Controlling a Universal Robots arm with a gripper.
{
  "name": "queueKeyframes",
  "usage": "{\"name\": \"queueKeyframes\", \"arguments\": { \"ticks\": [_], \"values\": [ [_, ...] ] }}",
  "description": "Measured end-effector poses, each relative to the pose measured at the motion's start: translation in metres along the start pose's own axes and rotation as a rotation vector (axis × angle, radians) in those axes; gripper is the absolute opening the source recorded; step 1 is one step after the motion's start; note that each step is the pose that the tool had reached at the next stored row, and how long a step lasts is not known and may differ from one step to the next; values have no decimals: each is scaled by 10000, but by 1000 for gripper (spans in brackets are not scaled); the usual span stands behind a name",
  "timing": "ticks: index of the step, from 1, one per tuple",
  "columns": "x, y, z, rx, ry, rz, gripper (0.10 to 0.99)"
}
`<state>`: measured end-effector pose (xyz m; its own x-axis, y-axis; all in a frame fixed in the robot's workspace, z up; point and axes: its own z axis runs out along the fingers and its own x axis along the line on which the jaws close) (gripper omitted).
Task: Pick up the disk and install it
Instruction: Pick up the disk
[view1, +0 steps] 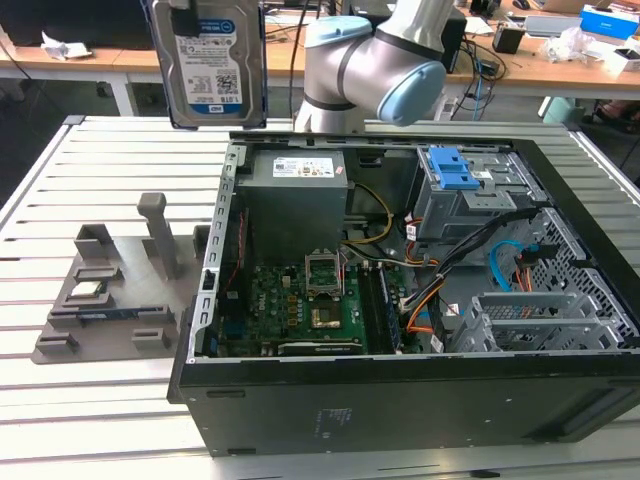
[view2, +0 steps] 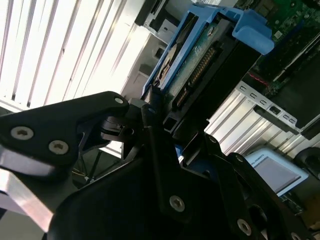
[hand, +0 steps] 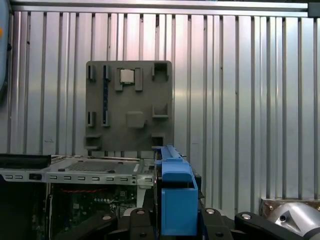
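The disk (view1: 208, 62), a silver drive with a white-and-blue label in a blue bracket, hangs upright high above the slatted table, over the gap between the grey fixture and the computer case. My gripper (hand: 177, 220) is shut on it. In the first wrist view its black fingers (hand: 220, 222) clamp both sides of the blue bracket (hand: 176, 192). In the second wrist view the disk (view2: 200, 55) stands edge-on with its connector pins showing, held by the gripper (view2: 165, 120).
The open computer case (view1: 400, 405) lies on the table with its motherboard (view1: 300, 300), a drive cage with a blue latch (view1: 450, 170) and loose cables. A grey fixture (view1: 110, 300) at the exterior view's left holds a processor chip (hand: 126, 76) and a memory stick (hand: 106, 95).
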<state>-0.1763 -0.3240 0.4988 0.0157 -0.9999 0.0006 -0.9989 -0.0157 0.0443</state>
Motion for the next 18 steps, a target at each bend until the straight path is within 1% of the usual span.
{"name": "queueKeyframes", "arguments": {
  "ticks": [2, 6, 8, 10, 11, 15, 18],
  "values": [
    [1, -112, -5, -3, 0, 2, 365],
    [3, -235, -11, -7, 0, 3, 365],
    [5, -308, -14, -10, 1, 0, 365],
    [7, -469, -21, -16, 0, 0, 365],
    [8, -514, -23, -16, -1, 3, 365],
    [10, -634, -28, -18, 0, 2, 365],
    [12, -759, -34, -20, 0, 2, 365]
  ]
}}
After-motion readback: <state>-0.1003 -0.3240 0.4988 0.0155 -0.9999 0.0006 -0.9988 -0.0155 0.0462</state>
